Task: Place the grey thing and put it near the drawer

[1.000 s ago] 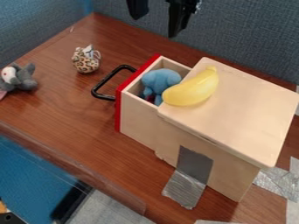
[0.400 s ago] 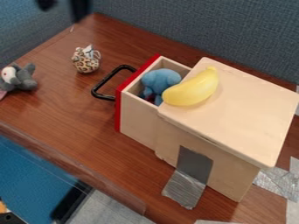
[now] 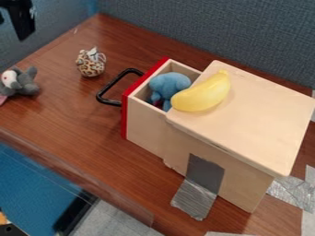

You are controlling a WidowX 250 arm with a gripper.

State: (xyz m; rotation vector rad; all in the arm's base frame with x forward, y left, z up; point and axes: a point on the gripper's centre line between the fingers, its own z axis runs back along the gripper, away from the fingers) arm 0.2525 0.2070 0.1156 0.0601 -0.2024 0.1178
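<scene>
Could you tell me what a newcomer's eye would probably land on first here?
Probably the bright yellow banana, lying on top of the wooden box. Next might be the blue stuffed toy inside the open drawer with its red front, and then the grey stuffed toy at the table's left edge.

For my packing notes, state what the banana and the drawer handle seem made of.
Banana: probably smooth plastic with a soft sheen, judging by its pale highlights and even yellow. Drawer handle: black, likely painted metal or plastic; its slim bent bar fits either.
</scene>
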